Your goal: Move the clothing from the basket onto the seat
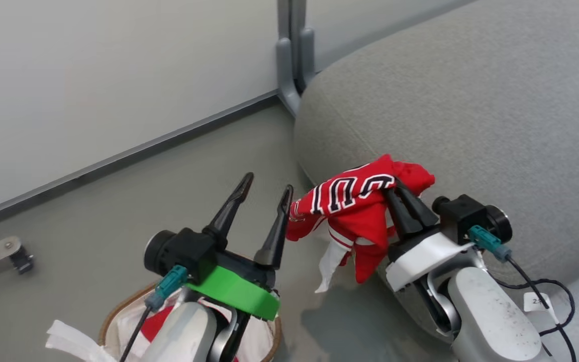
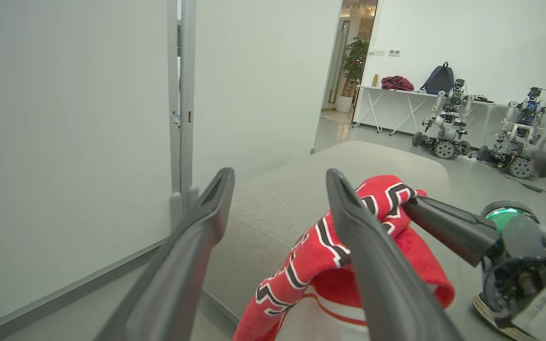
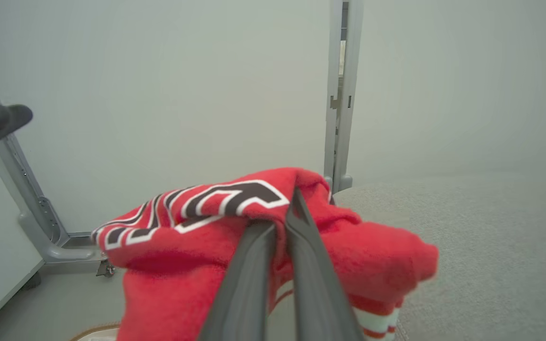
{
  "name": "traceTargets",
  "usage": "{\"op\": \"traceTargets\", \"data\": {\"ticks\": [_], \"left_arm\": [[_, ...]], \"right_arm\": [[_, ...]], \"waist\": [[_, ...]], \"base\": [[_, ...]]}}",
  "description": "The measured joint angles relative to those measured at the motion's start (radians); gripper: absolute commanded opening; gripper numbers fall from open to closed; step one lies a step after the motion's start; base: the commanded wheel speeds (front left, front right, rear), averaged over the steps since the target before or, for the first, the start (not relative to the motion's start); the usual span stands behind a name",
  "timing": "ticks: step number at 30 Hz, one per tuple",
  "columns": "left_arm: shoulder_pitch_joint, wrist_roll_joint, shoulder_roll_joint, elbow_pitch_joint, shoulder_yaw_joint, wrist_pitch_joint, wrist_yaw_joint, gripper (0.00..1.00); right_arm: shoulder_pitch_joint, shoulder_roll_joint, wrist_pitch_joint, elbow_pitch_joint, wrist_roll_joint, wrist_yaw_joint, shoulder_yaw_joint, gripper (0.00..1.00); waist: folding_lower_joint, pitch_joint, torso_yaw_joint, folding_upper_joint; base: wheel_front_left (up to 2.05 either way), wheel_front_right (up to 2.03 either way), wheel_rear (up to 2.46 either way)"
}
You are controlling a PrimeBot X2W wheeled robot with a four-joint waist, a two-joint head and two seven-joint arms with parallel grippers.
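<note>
Where pale wall (image 1: pixel 118 65) meets grey floor (image 1: pixel 118 216), the rounded fabric seat (image 1: pixel 470 100).

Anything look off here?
The jersey hangs bunched from the shut right pincer beside the seat edge, not lying on it. The white liner flops over the basket rim at lower left. The left pincer is open, empty.

Black, white-outlined letters on the red jersey (image 1: pixel 355 193) are crumpled past reading; the near-right cable tag (image 1: pixel 538 301) is too small.
</note>
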Motion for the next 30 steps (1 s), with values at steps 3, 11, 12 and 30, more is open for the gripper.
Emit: {"op": "traceTargets", "data": {"ticks": [3, 11, 12, 30], "left_arm": [[-0.025, -0.007, -0.004, 0.015, -0.040, 0.000, 0.000, 1.00], [-0.051, -0.031, 0.013, 0.035, -0.076, 0.000, 0.000, 1.00], [-0.051, -0.031, 0.019, 0.037, -0.076, 0.000, 0.000, 1.00], [-0.094, -0.019, 0.133, 0.018, -0.077, 0.000, 0.000, 1.00]], "right_arm": [[0.022, -0.002, 0.000, -0.023, -0.023, 0.000, -0.056, 0.00], [0.034, -0.029, 0.000, -0.036, -0.071, 0.000, -0.120, 0.00], [0.020, -0.037, 0.000, -0.033, -0.079, 0.000, -0.125, 0.00], [-0.587, -0.328, 0.000, 0.299, -0.246, 0.000, -0.284, 0.00]], "waist": [[0.0000, 0.016, -0.056, 0.0000], [0.0000, 0.079, -0.121, 0.0000], [0.0000, 0.088, -0.124, 0.0000], [0.0000, 0.271, -0.071, 0.0001]], "base": [[0.00, 0.00, 0.00], [0.00, 0.00, 0.00], [0.00, 0.00, 0.00], [0.00, 0.00, 0.00]]}}
